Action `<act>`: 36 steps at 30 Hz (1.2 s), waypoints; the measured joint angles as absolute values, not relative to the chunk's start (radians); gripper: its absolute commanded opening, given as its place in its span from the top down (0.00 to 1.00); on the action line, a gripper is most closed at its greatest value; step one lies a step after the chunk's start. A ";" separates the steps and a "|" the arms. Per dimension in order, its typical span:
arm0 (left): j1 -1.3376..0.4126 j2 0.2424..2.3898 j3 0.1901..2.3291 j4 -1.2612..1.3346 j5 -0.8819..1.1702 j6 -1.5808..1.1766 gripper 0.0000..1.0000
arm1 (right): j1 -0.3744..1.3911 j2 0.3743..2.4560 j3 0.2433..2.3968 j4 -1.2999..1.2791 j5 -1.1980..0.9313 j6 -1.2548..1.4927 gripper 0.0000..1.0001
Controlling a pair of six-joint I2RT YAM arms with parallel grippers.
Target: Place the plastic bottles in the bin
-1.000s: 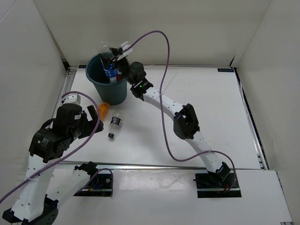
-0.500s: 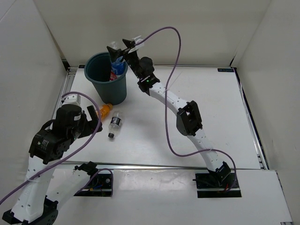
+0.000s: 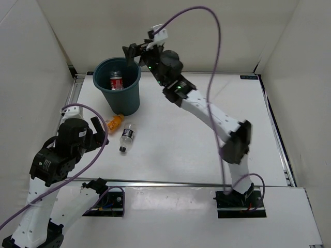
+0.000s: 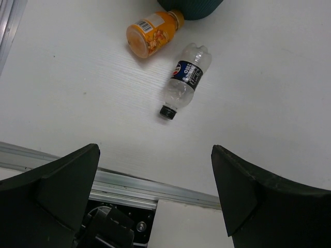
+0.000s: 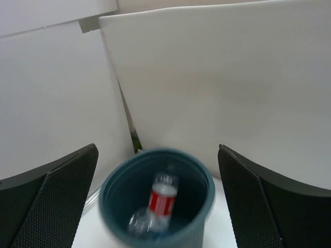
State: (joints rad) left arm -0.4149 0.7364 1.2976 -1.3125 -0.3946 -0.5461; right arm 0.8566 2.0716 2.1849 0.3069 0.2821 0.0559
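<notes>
Plastic bottles are split between the bin and the counter. The dark teal round plastic bucket point(image 3: 129, 101) stands upright at the far left of the white counter point(image 3: 165, 152), close to the back wall.

Inside it, the right wrist view shows a clear bottle with a red label point(image 5: 164, 199) leaning up from the base. Low beside it is a second clear bottle point(image 5: 140, 221), too blurred to make out its label. From above, only the red-labelled one shows clearly.

Two bottles lie on their sides on the counter, on the near side of the bucket. A stubby orange bottle point(image 4: 151, 32) has its neck at the bucket's base; I cannot tell whether it touches. Just beside it, but apart from it, lies a clear bottle with a dark label and black cap point(image 4: 184, 81). Its cap points toward the metal rail point(image 4: 129, 183) at the counter's near edge.

The jaws of the left arm point(image 3: 72, 140) are spread wide with nothing between them. They hang above the counter on the near side of those two bottles and face down at them.

The jaws of the right arm point(image 3: 207, 109) are also wide apart and empty. They are held high, just past the bucket's far right rim, pointing about level out over it. A purple cable point(image 3: 214, 41) arcs above that arm.
</notes>
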 measured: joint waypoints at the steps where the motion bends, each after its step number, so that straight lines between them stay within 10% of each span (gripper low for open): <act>1: -0.414 0.735 1.287 -1.293 -0.397 -0.539 0.00 | 0.867 1.982 2.139 0.228 0.307 0.076 0.00; 16: -0.406 1.395 1.480 -1.115 -0.221 -0.303 0.00 | 0.797 0.928 0.980 -0.489 0.369 0.463 0.00; 36: -0.467 1.687 1.231 -0.865 -0.202 -0.289 0.00 | 0.797 0.506 0.636 -0.586 0.118 0.458 0.00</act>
State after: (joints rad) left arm -0.4671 1.6875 1.2312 -0.8654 -0.2020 -0.2890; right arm 0.7971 0.5064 0.6361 -0.5861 0.1177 0.4580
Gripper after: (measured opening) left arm 0.998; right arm 0.998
